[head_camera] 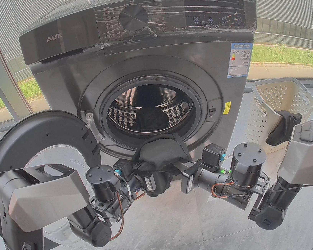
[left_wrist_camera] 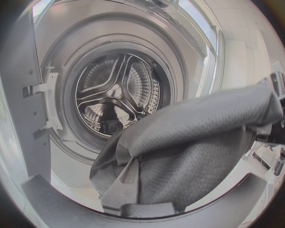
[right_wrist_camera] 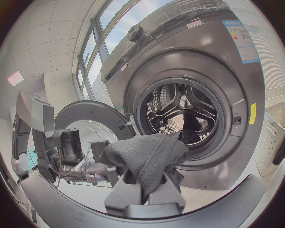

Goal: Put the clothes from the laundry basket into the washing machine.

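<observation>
Head view, mesh garment [head_camera: 162, 151] (crumpled), round drum [head_camera: 122, 117]

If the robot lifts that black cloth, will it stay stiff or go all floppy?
Probably floppy: the black cloth sags and folds where the right pincer pinches it. Likely light too, since its mesh looks thin. Its rough weave probably grips rather than slips.

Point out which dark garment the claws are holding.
The held garment, stretched between left claw and right claw before the washing machine. The hanging garment drapes the laundry basket rim; the third garment lies in the drum.
</observation>
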